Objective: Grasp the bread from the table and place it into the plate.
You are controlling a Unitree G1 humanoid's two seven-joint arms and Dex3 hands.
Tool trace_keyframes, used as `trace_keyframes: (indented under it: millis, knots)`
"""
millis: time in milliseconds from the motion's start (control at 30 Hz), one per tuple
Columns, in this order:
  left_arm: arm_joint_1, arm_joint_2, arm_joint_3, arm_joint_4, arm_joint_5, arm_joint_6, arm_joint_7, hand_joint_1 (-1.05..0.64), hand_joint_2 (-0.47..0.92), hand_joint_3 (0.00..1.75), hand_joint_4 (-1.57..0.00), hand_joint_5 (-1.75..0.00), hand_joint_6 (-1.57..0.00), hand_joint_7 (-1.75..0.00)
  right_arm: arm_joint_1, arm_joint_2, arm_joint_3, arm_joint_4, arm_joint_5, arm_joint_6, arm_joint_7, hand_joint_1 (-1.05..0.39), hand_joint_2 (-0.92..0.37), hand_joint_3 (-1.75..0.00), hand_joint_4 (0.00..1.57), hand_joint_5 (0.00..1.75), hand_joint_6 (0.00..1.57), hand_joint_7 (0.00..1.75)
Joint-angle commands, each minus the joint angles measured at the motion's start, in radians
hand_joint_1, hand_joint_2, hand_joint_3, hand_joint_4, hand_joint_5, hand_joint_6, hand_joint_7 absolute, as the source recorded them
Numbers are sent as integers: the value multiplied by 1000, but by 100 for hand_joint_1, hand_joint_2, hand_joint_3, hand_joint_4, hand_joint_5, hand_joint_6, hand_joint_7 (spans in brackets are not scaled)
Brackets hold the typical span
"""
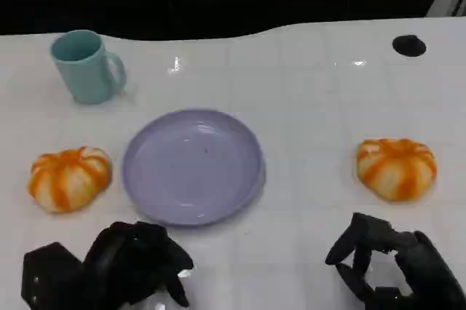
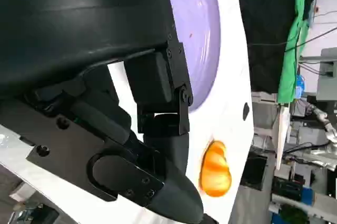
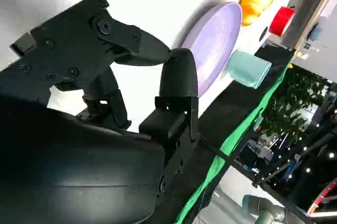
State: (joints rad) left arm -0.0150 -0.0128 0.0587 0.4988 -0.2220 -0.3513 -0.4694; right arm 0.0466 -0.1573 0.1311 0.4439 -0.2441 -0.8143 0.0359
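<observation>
While both loaves lie untouched on the bench [image 1: 306,92], the task looks to be at its start, before any reach. The left robot hand [image 1: 135,263] has its fingers curled in around nothing; the right robot hand [image 1: 378,263] is closed and empty. One bread [image 1: 70,177] sits ahead and outboard of the left robot hand, the other bread [image 1: 397,167] just ahead of the right, the plate [image 1: 192,166] between them. Next comes a reach forward onto a loaf. A red object [image 3: 283,20] appears in the right wrist view, absent from the head view.
</observation>
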Motion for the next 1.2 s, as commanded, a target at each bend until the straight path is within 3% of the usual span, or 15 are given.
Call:
trace_keyframes:
  millis: [33, 833, 1067, 1133, 1200]
  knots:
    - [5, 15, 7, -10, -2, -7, 3, -105, 79, 1, -150, -94, -157, -50, 4, -19, -8, -7, 1, -4, -5, -35, -51, -98, 71, 175, 66, 139]
    - [1, 15, 9, -5, -11, -3, -4, -105, 79, 0, -149, -95, -157, -50, 7, -18, -8, -17, -3, 5, -7, -34, -51, -96, 72, 175, 66, 138]
    - [1, 15, 9, -6, -11, 1, -4, -105, 79, 0, -149, -95, -157, -49, -4, -19, -22, -17, -20, -6, -41, -32, -48, -101, 69, 148, 72, 105]
    - [1, 14, 8, -5, -8, -3, 0, -105, 79, 0, -149, -95, -157, -50, -13, -34, -32, -33, -54, -4, -64, -33, -55, -86, 63, 134, 75, 83]
    - [0, 14, 8, -1, -7, -7, -1, -105, 79, 0, -150, -95, -157, -50, -15, -46, -39, -52, -94, 10, -84, -35, -69, -55, 60, 120, 74, 68]
